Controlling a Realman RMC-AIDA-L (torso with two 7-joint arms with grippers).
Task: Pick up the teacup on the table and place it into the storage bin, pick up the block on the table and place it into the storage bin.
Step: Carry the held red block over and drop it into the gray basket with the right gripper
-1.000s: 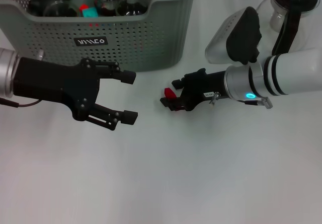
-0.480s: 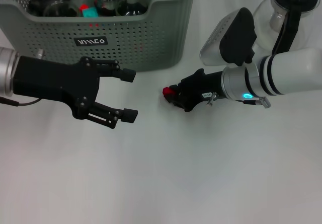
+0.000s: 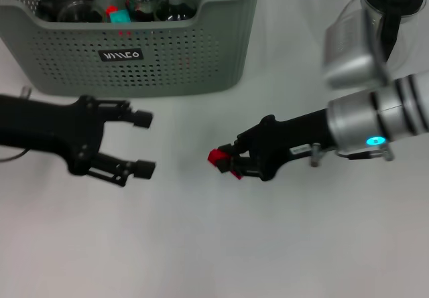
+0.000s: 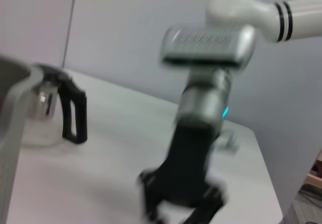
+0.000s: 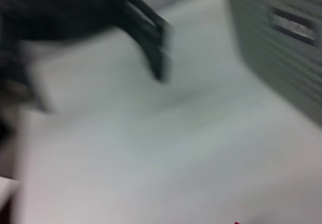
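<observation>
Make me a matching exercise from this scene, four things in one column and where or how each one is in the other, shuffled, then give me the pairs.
Things:
1. red block
2. storage bin
3. left gripper
4. glass pitcher

States:
A. open, holding nothing, over the table in front of the bin
B. at the far right, behind the right arm
C. at the far left, already holding several items
D. pinched in the right gripper

Pairs: 1-D, 2-C, 3-A, 4-B
</observation>
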